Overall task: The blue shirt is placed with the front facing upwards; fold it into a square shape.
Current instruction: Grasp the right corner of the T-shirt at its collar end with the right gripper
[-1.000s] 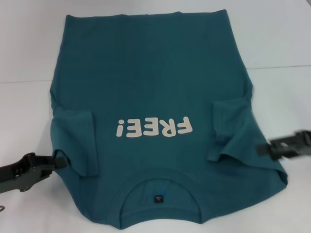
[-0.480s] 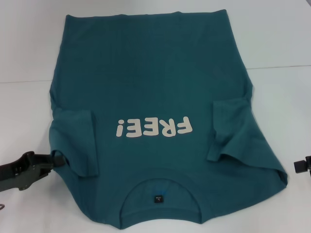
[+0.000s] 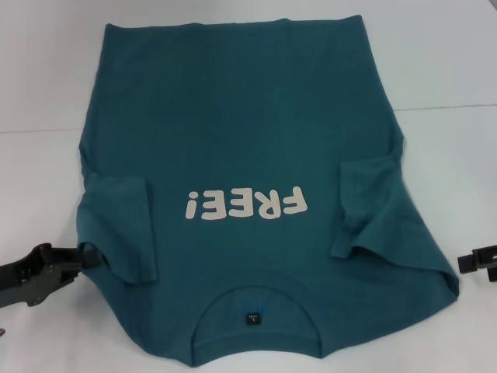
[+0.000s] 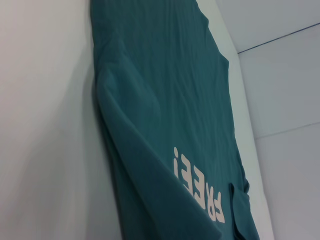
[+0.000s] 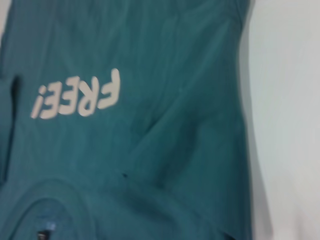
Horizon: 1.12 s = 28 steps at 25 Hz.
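Observation:
The blue shirt (image 3: pixel 248 140) lies flat on the white table, front up, with white "FREE!" lettering (image 3: pixel 247 204) and the collar with its small dark tag (image 3: pixel 252 318) nearest me. Both short sleeves are folded inward onto the body, one on the left (image 3: pixel 120 225) and one on the right (image 3: pixel 369 202). My left gripper (image 3: pixel 87 255) sits low at the shirt's left edge, beside the folded sleeve. My right gripper (image 3: pixel 466 262) shows only at the picture's right border, apart from the shirt's right shoulder corner. Both wrist views show the shirt (image 4: pixel 165 115) (image 5: pixel 150 150) and no fingers.
The white table (image 3: pixel 46 179) surrounds the shirt on the left, right and far sides. A thin seam (image 3: pixel 450 105) crosses the tabletop behind the shirt's middle. The shirt's collar end reaches the near edge of the head view.
My right gripper has drawn back to the right, off the shirt's right shoulder area, to the picture's edge. My left gripper has slid slightly outward to the left. The shirt has stayed put.

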Each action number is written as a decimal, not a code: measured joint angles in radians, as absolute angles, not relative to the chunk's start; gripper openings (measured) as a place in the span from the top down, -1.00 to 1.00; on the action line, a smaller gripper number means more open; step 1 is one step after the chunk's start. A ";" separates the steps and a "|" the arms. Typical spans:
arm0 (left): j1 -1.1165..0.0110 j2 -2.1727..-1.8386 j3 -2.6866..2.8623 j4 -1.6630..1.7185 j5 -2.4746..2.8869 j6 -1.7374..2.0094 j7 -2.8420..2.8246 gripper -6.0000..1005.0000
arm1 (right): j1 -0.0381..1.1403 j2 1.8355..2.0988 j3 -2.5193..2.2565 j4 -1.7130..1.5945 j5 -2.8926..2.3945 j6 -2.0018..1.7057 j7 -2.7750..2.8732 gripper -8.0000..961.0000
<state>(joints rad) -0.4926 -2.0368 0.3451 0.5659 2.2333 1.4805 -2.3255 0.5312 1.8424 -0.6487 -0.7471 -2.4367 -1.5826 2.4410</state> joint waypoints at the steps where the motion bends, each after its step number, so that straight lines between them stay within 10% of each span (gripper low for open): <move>1: -0.492 -2.037 0.345 0.566 2.233 1.479 -2.325 0.89 | 0.536 1.850 -0.649 -0.747 -2.453 -1.574 2.440 -0.76; 28: -0.488 -2.040 0.345 0.566 2.233 1.468 -2.326 0.89 | 0.604 1.924 -0.672 -0.738 -2.562 -1.513 2.437 -0.75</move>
